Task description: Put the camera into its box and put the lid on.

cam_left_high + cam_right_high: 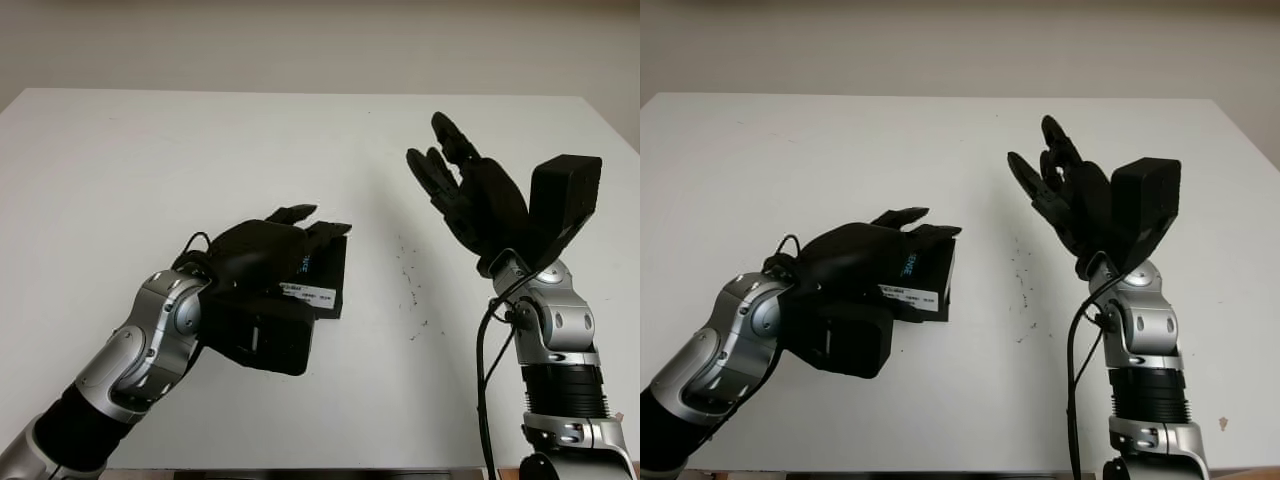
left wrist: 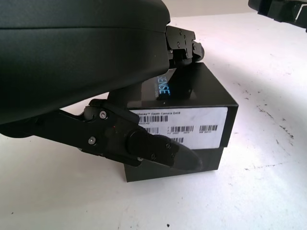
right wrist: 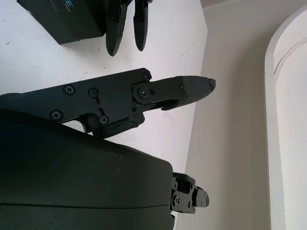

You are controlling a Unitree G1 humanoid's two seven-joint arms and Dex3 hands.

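Observation:
The black camera box (image 1: pixel 327 281) lies on the white table (image 1: pixel 150 150) left of centre, closed, with a white barcode label (image 2: pixel 182 127) on its near side. My left hand (image 1: pixel 300 232) covers it: the fingers (image 2: pixel 184 43) lie across the lid and the thumb (image 2: pixel 158 151) presses on the label side. The camera is hidden. My right hand (image 1: pixel 447 165) is raised above the table's right half, open and holding nothing, well apart from the box (image 3: pixel 64 17).
Small dark specks (image 1: pixel 410 285) mark the table between the box and the right arm. The table's far edge meets a pale wall (image 1: pixel 320 40). Mostly bare white surface surrounds the box.

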